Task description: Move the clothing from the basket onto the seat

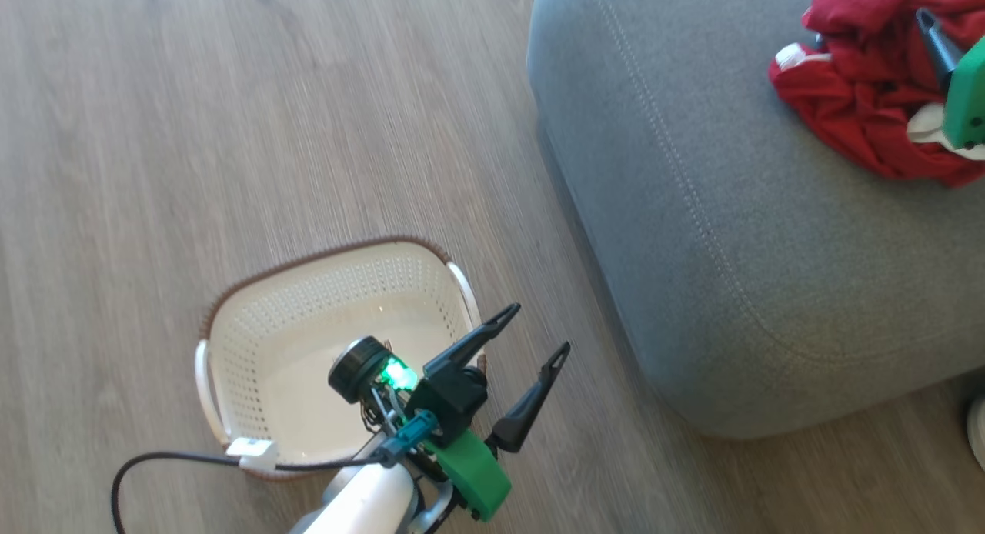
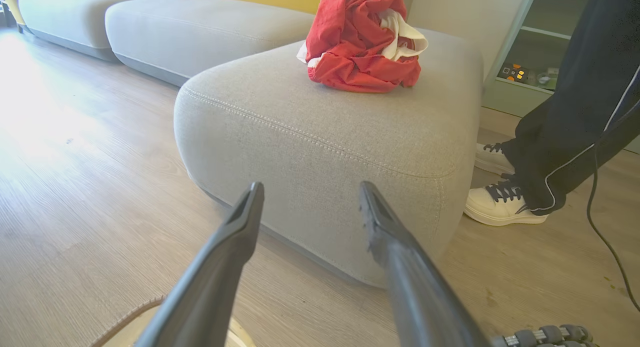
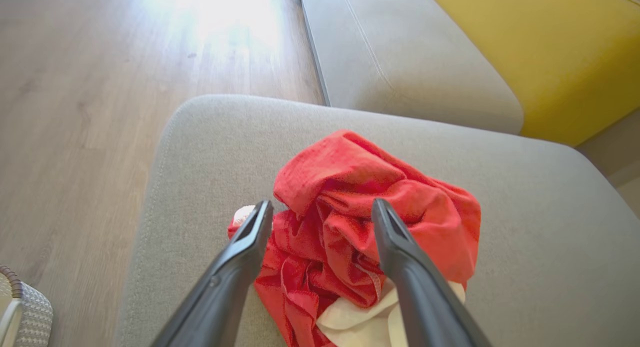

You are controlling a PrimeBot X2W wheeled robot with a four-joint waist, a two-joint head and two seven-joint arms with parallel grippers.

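Observation:
The red clothing (image 1: 862, 88) with white trim lies crumpled in a heap on the grey seat (image 1: 692, 211), at the head view's upper right. The heap (image 2: 365, 42) sits on the seat's top (image 2: 320, 137) in the left wrist view. My right gripper (image 3: 322, 212) hovers just above the clothing (image 3: 350, 227), open, its fingers apart over the folds and holding nothing. The cream basket (image 1: 323, 318) stands on the floor at lower left, nothing inside it. My left gripper (image 1: 542, 330) is open over the basket's right rim, pointing toward the seat.
Wooden floor surrounds the seat. A person's legs in dark trousers (image 2: 575, 112) and white shoes (image 2: 500, 207) stand right of the seat. More grey cushions (image 2: 200, 32) and a yellow one (image 3: 550, 52) lie beyond. A black cable (image 1: 154, 465) trails from my left arm.

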